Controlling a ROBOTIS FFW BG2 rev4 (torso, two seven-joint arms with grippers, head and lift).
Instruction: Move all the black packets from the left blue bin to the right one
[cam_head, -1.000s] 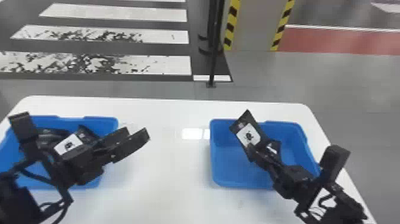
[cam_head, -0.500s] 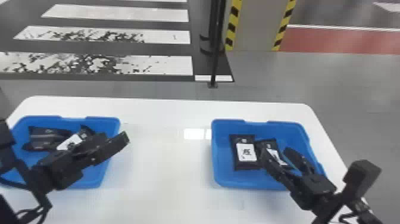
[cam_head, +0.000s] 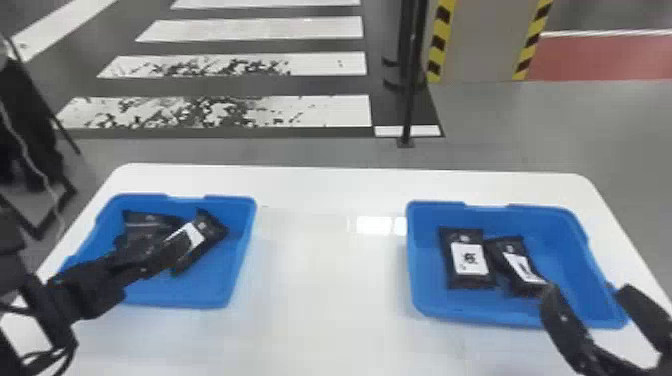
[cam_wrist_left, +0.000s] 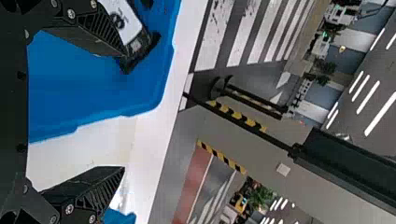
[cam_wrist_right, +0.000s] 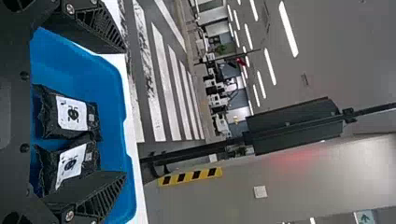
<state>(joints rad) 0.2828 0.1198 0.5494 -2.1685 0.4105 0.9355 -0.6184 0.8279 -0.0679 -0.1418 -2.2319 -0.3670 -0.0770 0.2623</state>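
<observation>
Behind the white worktop (cam_head: 330, 280) lies a gray floor (cam_head: 575, 130) painted with white crosswalk stripes (cam_head: 220, 110); a dark pole (cam_head: 410, 75) stands on it, near a column edged in yellow and black (cam_head: 490, 40).

The left gripper (cam_head: 107, 285) is over the left blue bin (cam_head: 180, 300). Its fingers (cam_wrist_left: 88, 191) are spread wide. In the head view it partly covers the black packets there, and whether a finger touches one, I cannot tell. The right gripper (cam_head: 587, 295) is at the near right corner of the right blue bin (cam_head: 417, 280), its fingers (cam_head: 565, 320) also well apart.

In the left bin, a slanted black packet with a white label (cam_head: 210, 227) lies beside a darker packet (cam_head: 145, 222). In the right bin, two black packets with white labels lie side by side: the left one (cam_head: 467, 257) nearly straight, the right one (cam_head: 517, 265) angled, its near end close to a finger in the head view.
</observation>
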